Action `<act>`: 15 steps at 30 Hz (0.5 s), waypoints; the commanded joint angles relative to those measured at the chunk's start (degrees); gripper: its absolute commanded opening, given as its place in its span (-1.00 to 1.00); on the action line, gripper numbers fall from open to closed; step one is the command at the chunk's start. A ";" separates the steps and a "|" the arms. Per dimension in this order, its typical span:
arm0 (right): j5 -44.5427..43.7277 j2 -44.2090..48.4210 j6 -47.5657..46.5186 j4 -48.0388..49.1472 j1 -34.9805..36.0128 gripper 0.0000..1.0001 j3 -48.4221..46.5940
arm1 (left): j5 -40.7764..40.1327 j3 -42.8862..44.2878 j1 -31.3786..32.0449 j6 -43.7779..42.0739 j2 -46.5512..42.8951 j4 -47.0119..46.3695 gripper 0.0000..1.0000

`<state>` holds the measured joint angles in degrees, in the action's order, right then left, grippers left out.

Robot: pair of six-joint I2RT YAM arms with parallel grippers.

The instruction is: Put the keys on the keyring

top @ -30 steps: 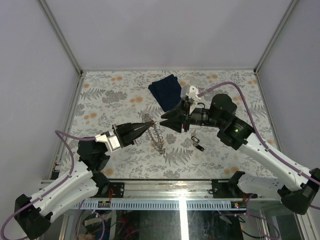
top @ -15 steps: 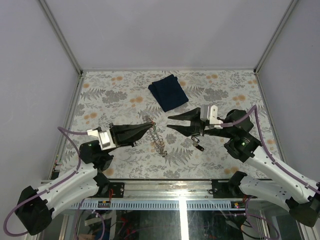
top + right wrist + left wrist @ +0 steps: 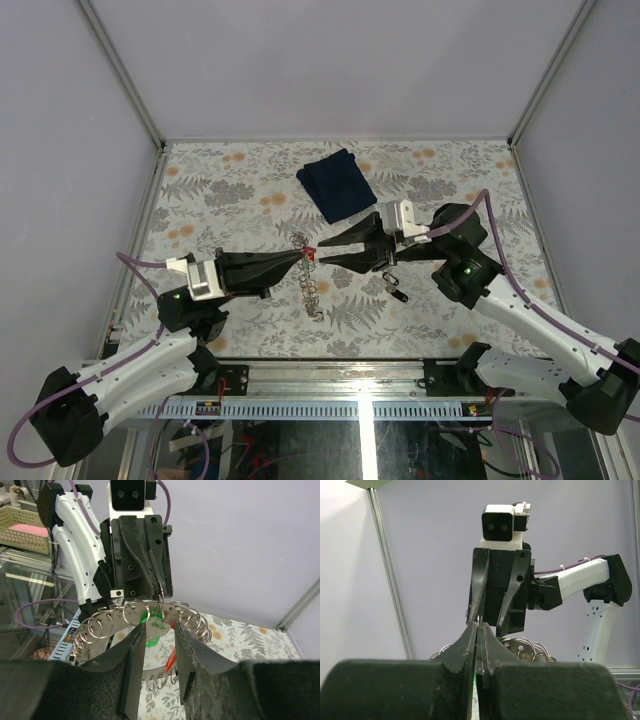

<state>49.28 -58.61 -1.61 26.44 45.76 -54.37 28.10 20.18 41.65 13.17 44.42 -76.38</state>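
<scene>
While your left pincer [image 3: 300,256] stays pinched shut on the keyring [image 3: 313,290], holding it up so the linked loop dangles toward the tabletop [image 3: 220,200], your right pincer [image 3: 322,251] has swung in from the right. Half a second back it was a little farther from the left one; now the two are nearly tip to tip. Its jaws are partly open, a narrow gap, and I see nothing clamped between them. In the right wrist view that gap lines up on the green key [image 3: 151,626], which hangs at the ring just under the left tips, with a red key [image 3: 312,252] close by. The loop has also shifted a little leftward with the left arm. That likely means you're setting up to work a key along the ring, not fetching one. What look like the black keys [image 3: 396,287] lie on the tabletop near the right arm, so the task isn't finished.
</scene>
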 commanded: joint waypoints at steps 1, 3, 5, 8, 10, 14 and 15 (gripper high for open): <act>3.57 -1.61 3.49 6.87 0.21 -0.27 -3.07 | -0.39 0.08 0.53 0.63 -0.19 -5.86 -1.00; 3.83 -2.06 4.63 8.53 0.21 -0.26 -2.99 | -0.35 -0.02 0.62 0.63 -0.05 -5.69 -1.00; 3.99 -2.49 5.81 10.11 0.21 -0.25 -2.86 | -0.39 0.07 0.71 0.63 0.10 -5.61 -1.00; 3.76 -3.04 7.19 12.25 0.20 -0.25 -2.60 | -0.01 0.22 0.84 0.63 0.50 -5.56 -1.00; 3.59 -3.47 7.90 13.10 0.16 -0.26 -2.50 | 0.29 0.40 0.96 0.63 0.89 -5.55 -1.00; 4.04 -4.34 8.61 13.53 0.17 -0.30 -2.59 | 0.62 0.75 1.15 0.54 1.39 -5.62 -1.00; 4.26 -4.54 8.74 13.60 0.21 -0.32 -2.51 | 0.60 0.75 1.15 0.47 1.38 -5.61 -1.00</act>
<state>52.21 -62.19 5.28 35.27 45.76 -54.48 28.77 20.18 42.39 13.50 46.02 -76.38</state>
